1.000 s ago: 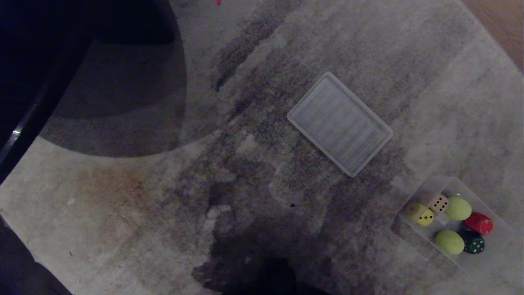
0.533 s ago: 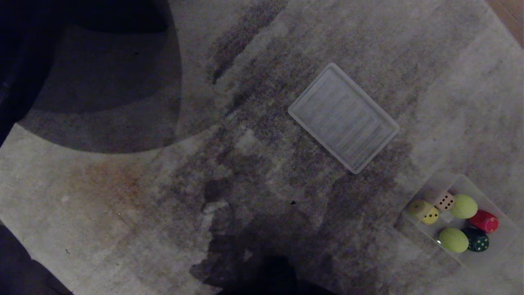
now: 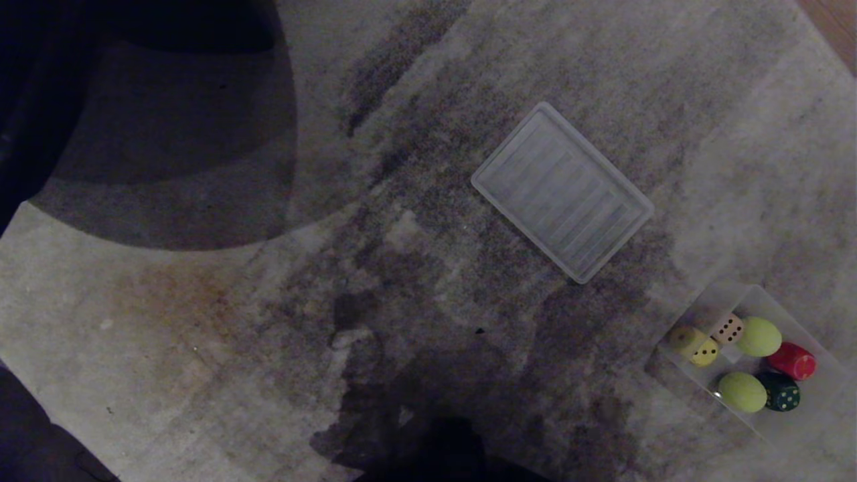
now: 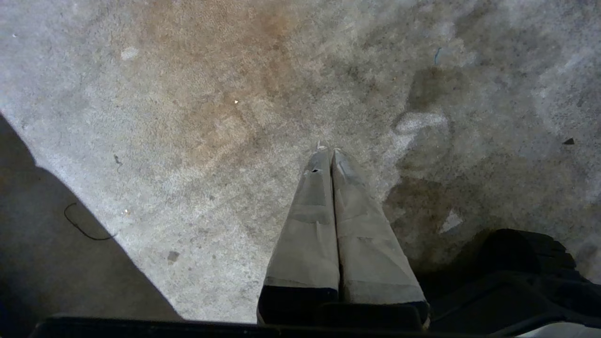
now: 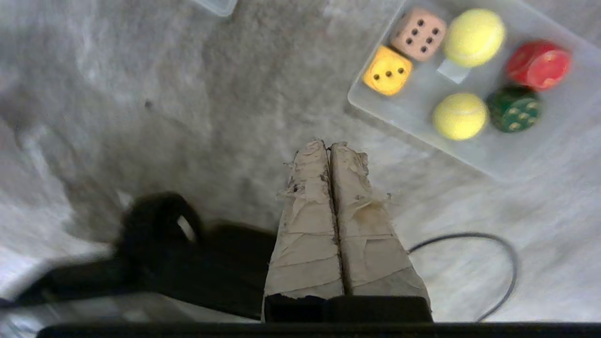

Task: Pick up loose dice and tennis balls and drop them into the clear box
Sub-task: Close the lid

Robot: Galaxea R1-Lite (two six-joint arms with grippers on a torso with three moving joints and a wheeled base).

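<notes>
The clear box [image 3: 723, 298] sits on the carpet at the lower right of the head view. In it lie a cream die [image 3: 728, 329], a yellow die [image 3: 696, 347] and two tennis balls [image 3: 758, 336] [image 3: 742, 391]. The right wrist view shows the same box [image 5: 413, 112], cream die [image 5: 418, 34], yellow die [image 5: 388, 70] and balls [image 5: 474, 37] [image 5: 460, 116]. My right gripper [image 5: 330, 145] is shut and empty over bare carpet, short of the box. My left gripper [image 4: 328, 152] is shut and empty over carpet. Neither gripper shows in the head view.
A red die [image 3: 792, 361] and a dark green die [image 3: 781, 395] also lie in the box. The flat ribbed lid [image 3: 562, 191] rests on the carpet beyond it. A black cable [image 5: 497, 249] loops beside the right gripper. Dark furniture [image 3: 40, 100] fills the far left.
The whole head view has shifted slightly, so the camera has moved. The things in the box and the lid lie as before.
</notes>
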